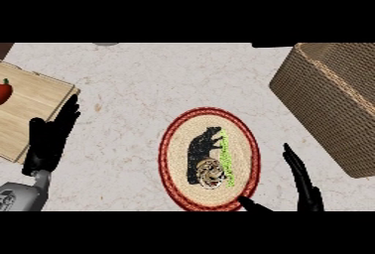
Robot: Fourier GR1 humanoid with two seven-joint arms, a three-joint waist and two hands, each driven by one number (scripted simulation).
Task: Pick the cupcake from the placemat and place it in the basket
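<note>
The cupcake (210,173) sits on the lower part of an oval woven placemat (179,149) with a red rim and a black bear picture. It is small, brown and cream coloured. The wicker basket (333,99) stands at the right, beyond the placemat. My right hand (302,183) is open just right of the placemat, fingers straight and pointing up, thumb near the mat's lower rim. It is apart from the cupcake. My left hand (50,139) is open at the left, fingers up, resting over the edge of a wooden board.
A wooden cutting board (29,114) lies at the left edge with a red pepper (4,91) on it. Pale stone counter (147,84) stretches between board, placemat and basket. A small grey object (106,44) shows at the top edge.
</note>
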